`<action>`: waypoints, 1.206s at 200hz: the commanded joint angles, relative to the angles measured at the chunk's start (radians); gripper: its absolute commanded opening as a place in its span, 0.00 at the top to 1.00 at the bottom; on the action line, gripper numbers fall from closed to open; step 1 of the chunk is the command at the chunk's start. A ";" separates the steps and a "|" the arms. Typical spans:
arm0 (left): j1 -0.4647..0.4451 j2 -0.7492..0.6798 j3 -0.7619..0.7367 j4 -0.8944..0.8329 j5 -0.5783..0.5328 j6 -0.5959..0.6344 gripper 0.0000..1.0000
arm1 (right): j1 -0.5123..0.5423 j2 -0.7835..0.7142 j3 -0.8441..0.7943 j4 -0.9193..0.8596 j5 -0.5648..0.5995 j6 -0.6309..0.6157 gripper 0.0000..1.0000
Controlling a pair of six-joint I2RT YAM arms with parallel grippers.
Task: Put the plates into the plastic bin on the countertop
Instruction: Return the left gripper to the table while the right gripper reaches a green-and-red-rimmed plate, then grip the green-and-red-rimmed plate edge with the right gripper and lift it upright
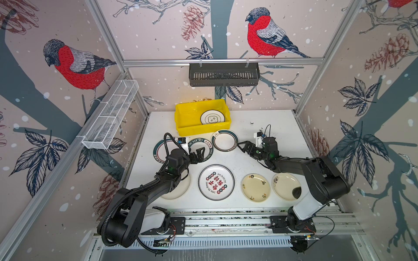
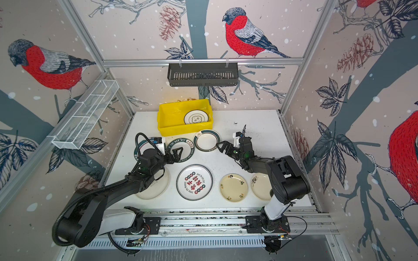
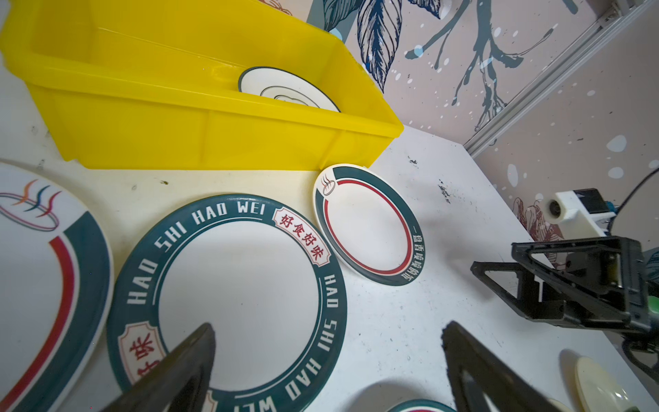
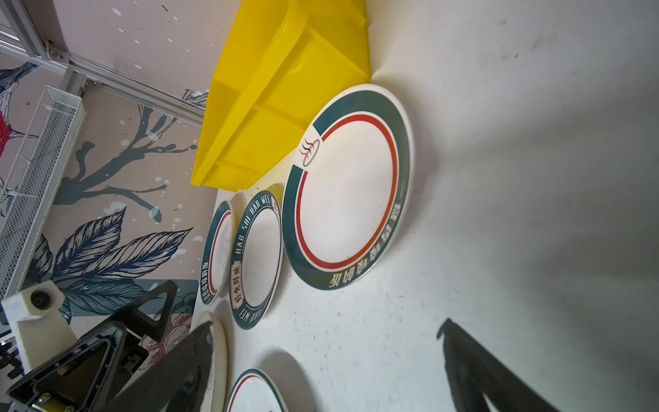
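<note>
**Base:** Where do the plates (image 2: 194,182) stand?

**Me:** One plate (image 1: 212,118) lies flat in the yellow bin (image 1: 181,113), at its right end. I count seven more on the white desk (image 1: 271,126). Three green-rimmed ones sit in a row before the bin. Four lie nearer me, one half hidden under my left arm (image 1: 183,189).

**Base:** Tools?

**Me:** Left tool (image 1: 200,153): jaws wide apart, empty, hanging over the lettered plate (image 3: 228,296). Right tool (image 1: 241,146): likewise wide and empty, just beside the ringed plate (image 4: 351,189). That one sits at the bin's front corner; touching or not, I cannot tell.

**Base:** Handling?

**Me:** My guess: stiff, light, glossy, so slippery. They are shallow and lie flat, so only the rim offers a hold. I'd pinch across its edge, one finger under the lip. They will likely skate if nudged.

**Base:** Looks?

**Me:** Round, white centres, dark green bands. One has red characters (image 1: 216,182). Two are cream plates (image 1: 256,187) with small sprigs.
</note>
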 commanded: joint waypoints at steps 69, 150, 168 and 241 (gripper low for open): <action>-0.004 0.101 -0.013 0.184 0.125 -0.044 0.02 | 0.014 0.136 0.116 0.024 0.034 0.008 0.11; -0.004 0.082 -0.010 0.159 0.122 -0.040 0.02 | 0.030 0.288 0.233 0.018 0.032 0.045 0.41; -0.004 0.079 -0.010 0.155 0.122 -0.041 0.02 | 0.030 0.306 0.246 0.007 0.038 0.044 0.46; -0.004 0.088 -0.005 0.154 0.128 -0.046 0.02 | 0.029 0.343 0.278 -0.032 0.071 0.038 0.72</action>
